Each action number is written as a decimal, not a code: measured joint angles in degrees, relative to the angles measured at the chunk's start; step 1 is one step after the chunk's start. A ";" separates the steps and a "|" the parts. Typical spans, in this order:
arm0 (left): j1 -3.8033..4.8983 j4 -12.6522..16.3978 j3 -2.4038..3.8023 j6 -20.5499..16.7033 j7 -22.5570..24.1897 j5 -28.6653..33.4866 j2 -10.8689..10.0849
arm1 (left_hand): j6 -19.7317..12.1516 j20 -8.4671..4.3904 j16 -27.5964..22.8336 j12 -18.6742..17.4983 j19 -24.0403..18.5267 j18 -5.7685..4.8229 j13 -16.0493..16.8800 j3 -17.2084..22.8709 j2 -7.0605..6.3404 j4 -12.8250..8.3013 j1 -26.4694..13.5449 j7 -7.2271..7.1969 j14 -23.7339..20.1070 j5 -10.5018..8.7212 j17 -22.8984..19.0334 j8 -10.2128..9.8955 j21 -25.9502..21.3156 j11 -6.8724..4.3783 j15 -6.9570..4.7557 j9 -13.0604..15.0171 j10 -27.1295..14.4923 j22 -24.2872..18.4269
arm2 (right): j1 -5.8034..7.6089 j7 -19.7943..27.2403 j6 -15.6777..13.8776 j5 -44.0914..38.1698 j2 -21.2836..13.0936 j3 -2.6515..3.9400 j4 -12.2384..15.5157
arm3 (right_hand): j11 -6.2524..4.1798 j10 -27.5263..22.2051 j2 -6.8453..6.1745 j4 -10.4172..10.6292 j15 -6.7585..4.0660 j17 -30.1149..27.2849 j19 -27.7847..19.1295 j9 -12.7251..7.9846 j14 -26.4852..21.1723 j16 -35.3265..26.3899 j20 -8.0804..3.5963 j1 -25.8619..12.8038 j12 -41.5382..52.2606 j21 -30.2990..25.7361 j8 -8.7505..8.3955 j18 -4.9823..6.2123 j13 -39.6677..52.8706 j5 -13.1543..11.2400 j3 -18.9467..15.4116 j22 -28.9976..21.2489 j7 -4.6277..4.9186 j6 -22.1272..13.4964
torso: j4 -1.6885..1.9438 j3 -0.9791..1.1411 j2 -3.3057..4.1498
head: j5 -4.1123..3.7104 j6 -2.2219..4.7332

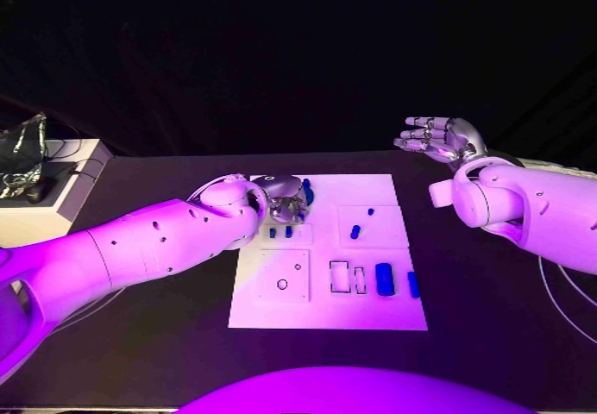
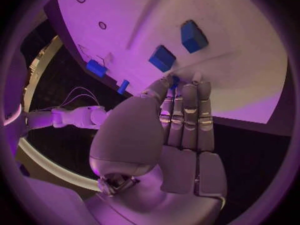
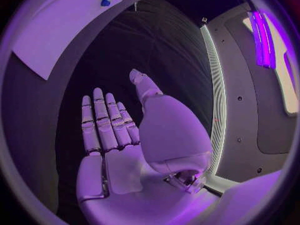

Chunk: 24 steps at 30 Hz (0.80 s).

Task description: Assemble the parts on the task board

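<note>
The white task board lies mid-table. My left hand reaches over its far left corner. Its fingertips touch the board, and thumb and finger are closing on a small blue part; the same part shows beside the hand. Just ahead of the fingertips stand two blue blocks, seen as small pieces from above. More blue parts sit on the board's right half. My right hand is raised off the board, fingers apart and empty.
The board has a plate with two round holes and rectangular slots. A white box with a crumpled foil bag stands at the table's far left. Black tabletop lies around the board.
</note>
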 measured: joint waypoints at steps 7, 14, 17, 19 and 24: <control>-0.05 -0.04 -0.06 -0.71 0.00 0.32 -0.12 | 1.14 -0.30 -0.07 -0.94 0.31 -0.03 -0.05 1.69 1.08 -1.71 0.01 0.34 1.34 -0.35 0.70 -0.21 1.70 -0.07 -0.47 0.04 1.93 0.00 | 0.00 0.00 0.00 -0.05 0.02 0.00 -0.02 | 0.00 0.00 0.00 0.00 0.00 0.00 0.00 0.00 0.00 0.00 0.00 0.00 0.00 0.00 0.00 0.00 0.00 0.00 0.00 0.00 0.00 0.00 | -0.01 -0.02 0.00 | 0.04 0.02; -0.07 -0.03 -0.07 -1.44 0.00 0.60 -0.42 | 1.38 -0.29 -1.04 -2.95 0.31 0.87 -0.05 3.71 1.45 -3.71 -0.36 0.58 2.37 -0.68 1.81 -0.21 3.12 0.15 -0.49 0.15 3.35 0.00 | 0.00 0.00 0.01 -0.13 0.04 0.00 -0.02 | 0.00 0.00 0.00 0.00 0.00 0.00 0.00 0.00 0.00 0.00 0.00 0.00 0.00 0.00 0.00 0.00 0.00 0.00 0.00 0.00 0.00 0.00 | 0.00 -0.03 0.00 | 0.07 -0.01; -0.07 0.21 -0.07 -1.81 0.03 0.79 -0.73 | 1.06 -0.34 -1.14 -3.17 0.26 0.88 -0.05 4.40 1.44 -4.04 -0.36 0.91 2.37 -0.72 2.16 -0.21 3.63 0.15 -0.49 0.18 3.35 -0.01 | 0.00 0.00 0.01 -0.16 0.03 0.00 -0.01 | 0.00 0.00 0.00 0.00 0.01 0.00 0.00 0.00 -0.01 0.00 0.00 0.00 0.00 0.00 0.00 0.00 0.00 0.00 0.00 0.00 0.00 0.00 | 0.00 -0.04 0.00 | 0.07 -0.01; -0.08 0.48 -0.07 -2.06 0.06 0.94 -0.97 | 1.06 -0.51 -1.33 -3.38 0.08 0.87 -0.05 4.73 1.44 -4.10 -0.36 0.91 2.37 -0.66 2.41 -0.21 3.89 0.15 -0.49 0.18 3.35 -0.01 | 0.00 0.00 0.01 -0.17 0.02 0.00 0.00 | 0.00 0.00 0.00 0.00 0.01 0.00 0.00 0.00 0.00 0.00 0.00 0.00 0.00 0.00 0.00 0.00 0.00 0.00 0.00 0.00 0.00 0.00 | 0.00 -0.05 0.00 | 0.07 0.01; -0.11 2.34 0.07 -2.66 0.23 1.60 -2.32 | 0.17 -0.42 -1.55 -3.51 0.00 0.86 -0.05 4.89 1.43 -4.25 -0.37 1.16 2.36 -0.43 2.86 -0.21 4.29 0.15 -0.49 0.13 3.35 -0.01 | 0.00 0.00 0.01 -0.22 -0.01 0.00 0.03 | 0.00 0.00 0.00 0.00 0.01 0.00 0.00 0.00 -0.01 0.00 0.00 0.00 0.00 0.00 0.00 0.00 0.00 0.00 0.00 0.00 0.00 0.00 | 0.00 -0.05 0.00 | 0.13 0.07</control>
